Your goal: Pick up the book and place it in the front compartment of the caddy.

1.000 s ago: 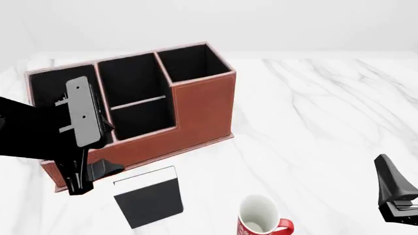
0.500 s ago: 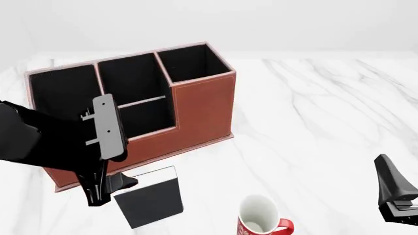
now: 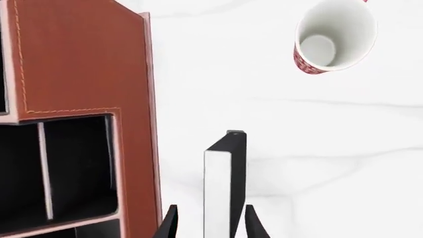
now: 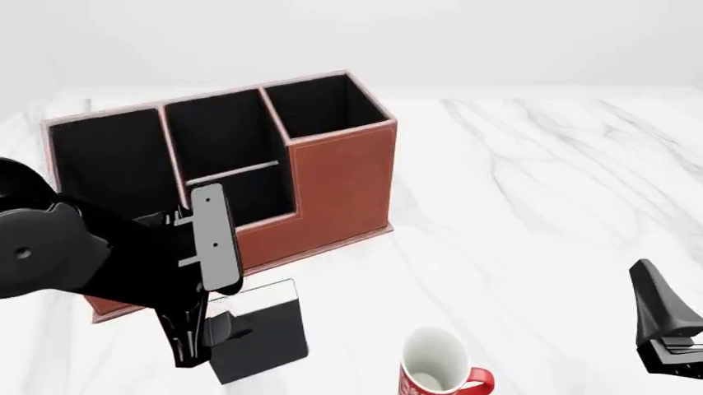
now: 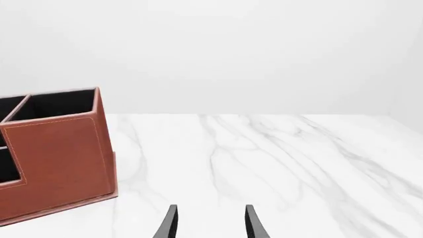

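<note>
I am bringing my left gripper (image 4: 203, 341) down from over the caddy (image 4: 335, 177), now straddling the book (image 4: 269, 333).

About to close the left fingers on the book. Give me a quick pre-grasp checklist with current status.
1. Left gripper open: ok, fingers apart.
2. Book between the fingers: ok in the left wrist view, one on each side.
3. Fingers clear of the caddy wall: ok, a narrow gap shows.
4. Fingers low enough on the book: cannot tell; the arm hides it in the front view.
5. Mug out of the way: ok, apart from the book.
6. Right gripper clear: ok, open over bare table.
</note>
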Tool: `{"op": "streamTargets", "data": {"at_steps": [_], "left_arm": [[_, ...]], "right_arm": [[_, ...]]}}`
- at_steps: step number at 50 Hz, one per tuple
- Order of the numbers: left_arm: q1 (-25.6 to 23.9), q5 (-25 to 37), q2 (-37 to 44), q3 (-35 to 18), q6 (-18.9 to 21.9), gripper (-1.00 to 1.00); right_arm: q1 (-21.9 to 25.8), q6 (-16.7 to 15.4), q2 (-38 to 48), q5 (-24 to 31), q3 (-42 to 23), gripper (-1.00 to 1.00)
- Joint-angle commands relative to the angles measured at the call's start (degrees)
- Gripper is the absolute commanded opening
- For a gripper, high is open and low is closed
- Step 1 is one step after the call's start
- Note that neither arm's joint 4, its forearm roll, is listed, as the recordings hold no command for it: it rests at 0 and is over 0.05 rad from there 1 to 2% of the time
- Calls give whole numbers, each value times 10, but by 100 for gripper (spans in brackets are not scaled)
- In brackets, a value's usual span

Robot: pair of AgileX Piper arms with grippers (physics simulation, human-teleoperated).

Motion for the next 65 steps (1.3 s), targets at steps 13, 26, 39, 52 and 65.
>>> {"op": "streamTargets", "data": {"at_steps": [13,26,39,52,65], "left_arm": [[-26,-28,44,16,-20,100],[-20,-20,70,1,-21,100],[-24,7,116,-34,-34,100],[-43,27,166,-68,-56,100],[-33,47,197,-85,-53,100]], "right_arm": [[0,0,-6,6,0,100],[0,1,-6,5,0,100],[0,0,-6,6,0,100],[0,0,-6,5,0,100],[0,0,-6,6,0,100]]}}
